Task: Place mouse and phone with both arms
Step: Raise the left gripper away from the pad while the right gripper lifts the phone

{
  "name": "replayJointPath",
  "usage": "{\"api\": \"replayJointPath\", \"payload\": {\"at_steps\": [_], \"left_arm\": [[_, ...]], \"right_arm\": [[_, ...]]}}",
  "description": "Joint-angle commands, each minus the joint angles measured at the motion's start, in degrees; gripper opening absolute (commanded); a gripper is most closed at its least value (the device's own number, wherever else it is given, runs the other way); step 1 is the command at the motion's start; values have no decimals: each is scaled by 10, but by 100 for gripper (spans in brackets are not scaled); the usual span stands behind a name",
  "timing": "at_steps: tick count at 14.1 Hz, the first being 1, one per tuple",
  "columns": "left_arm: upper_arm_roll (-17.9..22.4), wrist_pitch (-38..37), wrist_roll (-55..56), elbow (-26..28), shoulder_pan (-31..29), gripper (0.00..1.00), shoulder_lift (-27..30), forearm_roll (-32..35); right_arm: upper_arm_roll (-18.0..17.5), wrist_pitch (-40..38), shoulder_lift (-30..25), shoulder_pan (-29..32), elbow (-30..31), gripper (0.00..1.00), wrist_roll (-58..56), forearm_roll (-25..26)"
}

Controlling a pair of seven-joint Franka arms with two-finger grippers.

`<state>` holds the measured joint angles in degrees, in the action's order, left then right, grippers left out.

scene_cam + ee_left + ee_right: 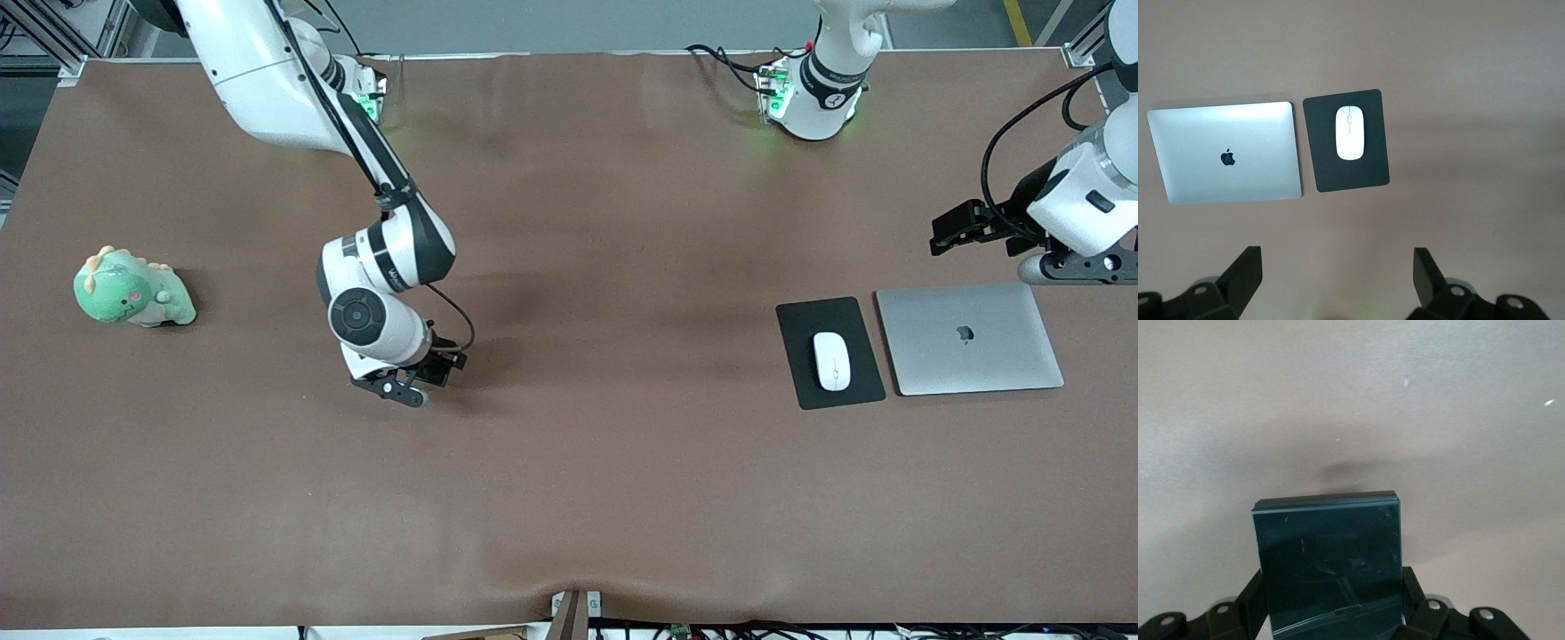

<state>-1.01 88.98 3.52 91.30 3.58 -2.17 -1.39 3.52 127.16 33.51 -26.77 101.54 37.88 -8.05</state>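
The white mouse (pixel 831 360) lies on a black mouse pad (pixel 805 324) toward the left arm's end of the table. It also shows in the left wrist view (pixel 1350 132). My left gripper (pixel 948 231) is open and empty, up in the air over bare table beside the laptop's farther edge. In its wrist view (pixel 1336 277) the fingers (pixel 1245 273) stand wide apart. My right gripper (pixel 425 384) is low over the middle of the table, shut on the black glossy phone (pixel 1328 553), which stands upright between the fingers (pixel 1415 597). The hand hides the phone in the front view.
A closed silver laptop (pixel 969 338) lies beside the mouse pad, toward the left arm's end. A green plush dinosaur (pixel 133 289) sits toward the right arm's end. The brown table cover bulges at the edge nearest the front camera (pixel 569 596).
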Motion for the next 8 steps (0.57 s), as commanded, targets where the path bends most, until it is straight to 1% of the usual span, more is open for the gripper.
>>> {"api": "replayJointPath", "payload": {"at_steps": [1, 4, 5, 8], "left_arm": [[8, -8, -15, 1, -4, 100, 9, -10], [9, -7, -26, -2, -9, 100, 8, -9], [8, -5, -26, -2, -9, 100, 8, -8], [5, 7, -19, -2, -8, 100, 9, -6]], "right_arm": [[1, -2, -56, 19, 63, 0, -44, 7], [9, -2, -82, 43, 105, 0, -105, 7], [17, -2, -89, 45, 115, 0, -123, 7], [62, 0, -99, 45, 142, 0, -198, 8]]}}
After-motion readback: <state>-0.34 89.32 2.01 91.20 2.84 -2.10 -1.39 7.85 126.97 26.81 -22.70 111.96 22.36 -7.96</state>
